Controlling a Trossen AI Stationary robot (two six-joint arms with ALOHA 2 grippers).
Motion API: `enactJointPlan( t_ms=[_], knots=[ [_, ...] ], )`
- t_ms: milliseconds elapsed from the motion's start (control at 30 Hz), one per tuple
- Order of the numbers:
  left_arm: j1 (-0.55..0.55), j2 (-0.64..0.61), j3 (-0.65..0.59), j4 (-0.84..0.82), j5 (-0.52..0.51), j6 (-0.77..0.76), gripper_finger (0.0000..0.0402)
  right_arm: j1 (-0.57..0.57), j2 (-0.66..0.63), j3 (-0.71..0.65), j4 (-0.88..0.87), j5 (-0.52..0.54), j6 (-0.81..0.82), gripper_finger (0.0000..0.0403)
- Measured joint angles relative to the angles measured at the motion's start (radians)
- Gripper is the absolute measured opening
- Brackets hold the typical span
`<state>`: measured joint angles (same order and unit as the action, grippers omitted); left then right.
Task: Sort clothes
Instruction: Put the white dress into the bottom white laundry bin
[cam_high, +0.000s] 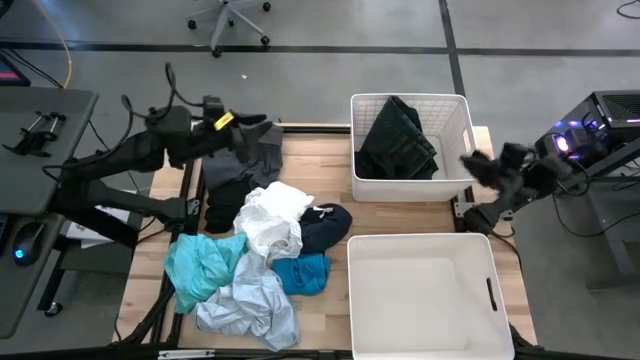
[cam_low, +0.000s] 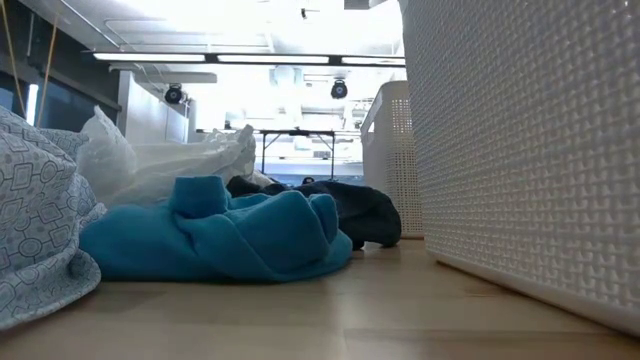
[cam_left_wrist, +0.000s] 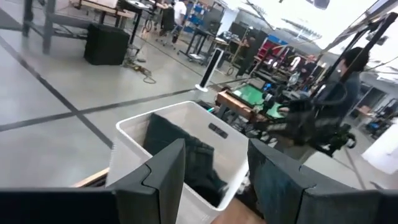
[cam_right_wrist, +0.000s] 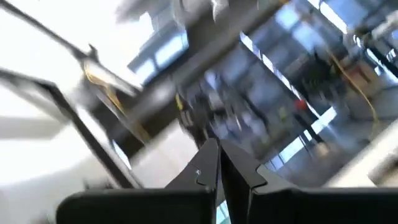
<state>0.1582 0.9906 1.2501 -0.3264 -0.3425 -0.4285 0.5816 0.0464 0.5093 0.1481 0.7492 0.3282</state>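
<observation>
The clothes lie heaped on the table's left half: a white one, teal ones, a pale patterned one, a navy one and a black one. A charcoal garment lies at the far left, right under my left gripper. That gripper is open, level and pointing at the far bin, which holds dark clothes. My right gripper is shut and empty, raised beside that bin's right wall. My left gripper stands open right above the charcoal garment's far edge. Nothing shows in the gap between its fingers. I cannot tell whether a finger touches the cloth.
A second white bin stands at the near right with nothing in it. Bare wood shows between the pile and the bins. Beyond the table are desks, an office chair and, far off, people.
</observation>
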Motion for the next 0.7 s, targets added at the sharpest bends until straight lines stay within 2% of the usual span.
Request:
enactJointPlan(
  t_ms=[100,167,233,367,467,567,700],
  knots=[
    [-0.004,-0.048,-0.033,-0.019,-0.009,0.023,0.0161,0.001,0.112,0.001,0.272,-0.131,-0.257,0.0005],
    [-0.001,-0.076,-0.043,-0.043,-0.010,0.045,0.0161,0.001,0.220,0.012,0.415,-0.086,-0.346,0.0005],
    [0.005,-0.095,-0.044,-0.088,-0.017,0.076,0.0161,0.000,0.339,0.056,0.448,0.030,-0.364,0.0005],
    [0.023,-0.127,-0.044,-0.127,-0.029,0.147,0.0161,-0.010,0.578,0.200,0.355,0.229,-0.299,0.0005],
    [0.041,-0.146,-0.044,-0.125,-0.031,0.212,0.0161,-0.052,0.730,0.351,0.236,0.279,-0.204,0.0005],
    [0.054,-0.159,-0.044,-0.125,-0.030,0.259,0.0161,-0.115,0.860,0.537,0.018,0.232,-0.090,0.0005],
    [0.068,-0.173,-0.044,-0.130,-0.029,0.330,0.0161,-0.226,1.051,0.783,-0.293,0.049,0.128,0.0005]
  ],
)
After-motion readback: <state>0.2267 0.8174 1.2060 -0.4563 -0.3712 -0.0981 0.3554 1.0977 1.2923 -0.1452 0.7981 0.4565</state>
